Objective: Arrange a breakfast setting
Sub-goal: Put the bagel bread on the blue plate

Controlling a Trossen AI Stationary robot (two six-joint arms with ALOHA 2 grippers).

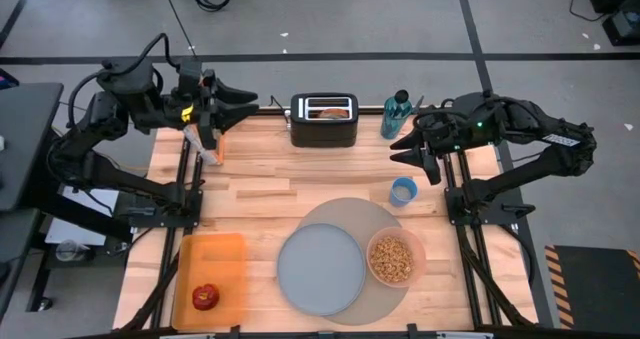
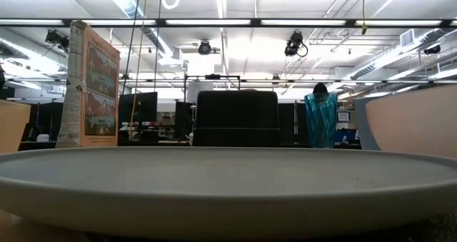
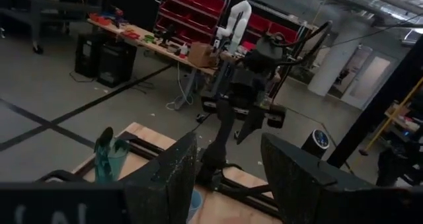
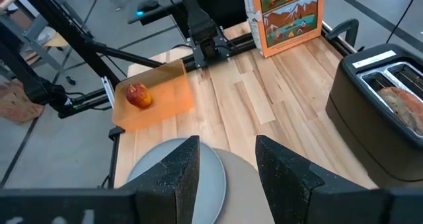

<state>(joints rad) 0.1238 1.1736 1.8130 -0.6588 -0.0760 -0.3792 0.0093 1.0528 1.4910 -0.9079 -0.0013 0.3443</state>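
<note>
While unheld: red apple [image 1: 205,297] on orange tray [image 1: 212,251]; far from both open grippers.

table [image 1: 260,194]: wood | on it: mat [image 1: 385,219], toaster [image 1: 323,119], orange tray [image 1: 225,254], cup [image 1: 403,191], box [image 1: 208,129]

Red apple [image 1: 205,296] on orange tray [image 1: 226,254]; grey-blue plate [image 1: 320,269]; seemingly pink bowl [image 1: 371,249]; black toaster [image 1: 324,125].

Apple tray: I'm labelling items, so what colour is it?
Translucent orange tray, clearest in the high view.
</note>
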